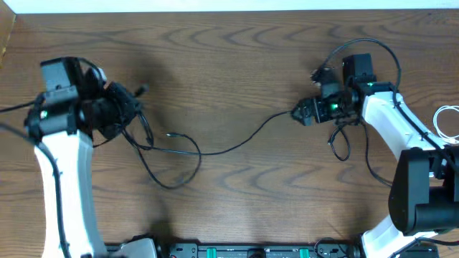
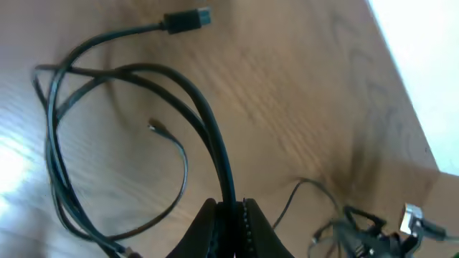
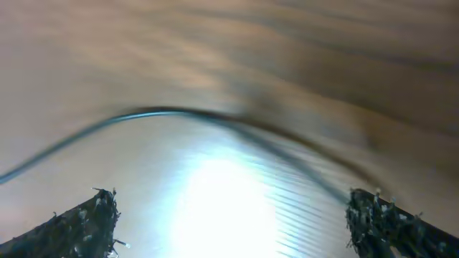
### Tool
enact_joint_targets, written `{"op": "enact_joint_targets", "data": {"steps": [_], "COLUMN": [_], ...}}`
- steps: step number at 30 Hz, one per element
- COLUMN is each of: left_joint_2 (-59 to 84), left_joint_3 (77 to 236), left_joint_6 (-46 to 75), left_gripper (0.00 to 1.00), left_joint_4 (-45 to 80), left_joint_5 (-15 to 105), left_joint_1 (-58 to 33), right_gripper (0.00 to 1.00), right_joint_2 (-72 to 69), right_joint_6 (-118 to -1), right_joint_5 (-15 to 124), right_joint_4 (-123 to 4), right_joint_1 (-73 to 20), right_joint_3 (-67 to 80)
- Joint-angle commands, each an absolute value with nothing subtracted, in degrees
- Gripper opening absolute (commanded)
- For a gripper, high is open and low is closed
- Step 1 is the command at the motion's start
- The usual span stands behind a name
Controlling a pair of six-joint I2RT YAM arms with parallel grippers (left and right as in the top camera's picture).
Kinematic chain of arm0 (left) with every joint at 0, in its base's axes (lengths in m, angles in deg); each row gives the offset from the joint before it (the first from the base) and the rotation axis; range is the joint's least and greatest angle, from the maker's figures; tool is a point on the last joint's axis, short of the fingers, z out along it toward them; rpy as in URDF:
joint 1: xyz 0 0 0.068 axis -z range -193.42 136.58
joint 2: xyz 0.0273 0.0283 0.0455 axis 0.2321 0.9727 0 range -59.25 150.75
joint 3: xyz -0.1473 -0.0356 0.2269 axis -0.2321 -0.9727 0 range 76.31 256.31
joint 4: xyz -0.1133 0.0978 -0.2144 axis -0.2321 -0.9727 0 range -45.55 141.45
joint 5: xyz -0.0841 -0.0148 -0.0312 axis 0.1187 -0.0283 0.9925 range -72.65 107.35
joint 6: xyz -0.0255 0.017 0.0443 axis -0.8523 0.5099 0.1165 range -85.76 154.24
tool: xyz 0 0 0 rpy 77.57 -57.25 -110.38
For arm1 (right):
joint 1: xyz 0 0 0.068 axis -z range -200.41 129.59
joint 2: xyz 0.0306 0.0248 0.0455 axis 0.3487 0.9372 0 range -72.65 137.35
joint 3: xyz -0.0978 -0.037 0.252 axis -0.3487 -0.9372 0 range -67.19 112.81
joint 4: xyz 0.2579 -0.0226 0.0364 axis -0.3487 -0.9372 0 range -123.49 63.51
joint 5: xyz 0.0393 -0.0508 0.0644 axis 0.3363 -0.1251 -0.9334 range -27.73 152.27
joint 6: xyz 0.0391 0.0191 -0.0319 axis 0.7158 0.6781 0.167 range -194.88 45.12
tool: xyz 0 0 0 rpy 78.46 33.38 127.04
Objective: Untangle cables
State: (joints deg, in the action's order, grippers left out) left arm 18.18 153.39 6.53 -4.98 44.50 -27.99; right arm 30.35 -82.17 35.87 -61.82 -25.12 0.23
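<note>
Three cables show on the wooden counter [image 1: 229, 57]: two black and one white. Black cable shows on both the left and right halves. The thick black cable [image 2: 215, 143] is doubled, and two of its strands run side by side into the left claw [image 2: 231, 215], which is closed tight on them. From there it loops wide to the left, and its one broad USB plug [image 2: 188, 20] hangs in the air near the claw.

The thin black cable [image 2: 179, 172] curves inside that loop, with one small plug [image 2: 154, 127] at its free end. That makes at least two plugs in plain sight. From overhead, the left claw [image 1: 122, 107] sits over the bunched black strands, and loose loops spill toward the counter's near edge. One thin black strand [image 1: 244, 140] stretches right across the middle of the counter to the right claw [image 1: 297, 115].

The right claw [image 3: 231, 195] stands wide open. Its two fingers [image 3: 93, 222] are far apart with nothing between them. The blurred strand [image 3: 165, 113] arcs over the wood just ahead of the tips. I cannot tell whether it touches them.

The white cable [image 1: 448, 122] lies coiled at the far right edge, beside the right arm and well apart from the black pair.
</note>
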Motion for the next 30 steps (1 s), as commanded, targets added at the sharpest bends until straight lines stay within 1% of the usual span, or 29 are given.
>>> {"op": "enact_joint_targets", "data": {"steps": [1,3,9,11,14,19,25,30], "left_joint_2": [23.69,25.76,28.80,28.78,28.73,28.73,28.73,28.73], "left_joint_3": [153.02,153.02,153.02,153.02,153.02,153.02,153.02,153.02], "left_joint_6": [0.13,-1.84,-2.10,-2.10,-2.30,-2.34,-5.99,-7.04], "left_gripper": [0.07,0.07,0.07,0.07,0.08,0.07,0.07,0.07], "left_joint_4": [-7.49,-8.32,-8.85,-9.18,-9.83,-10.03,-9.96,-9.31], "left_joint_5": [50.14,52.77,63.76,65.01,64.63,63.76,54.89,50.23], "left_joint_1": [-28.08,-28.08,-28.08,-28.08,-27.38,-24.27,-19.64,-16.43], "right_gripper": [0.99,0.99,0.94,0.93,0.93,0.93,0.95,0.95], "right_joint_2": [29.68,29.68,29.68,29.68,29.68,29.68,29.68,29.68], "right_joint_6": [-96.50,-98.82,-105.57,-107.65,-109.71,-109.71,-109.73,-109.71], "right_joint_5": [15.50,14.96,15.20,15.20,15.17,15.15,15.17,15.17], "right_joint_4": [-62.01,-62.01,-61.97,-61.99,-61.62,-58.91,-56.99,-55.78], "right_joint_1": [-28.53,-30.45,-37.71,-40.13,-43.94,-50.17,-56.51,-59.41], "right_joint_3": [0.07,0.07,0.07,0.10,0.10,0.07,0.10,0.10]}}
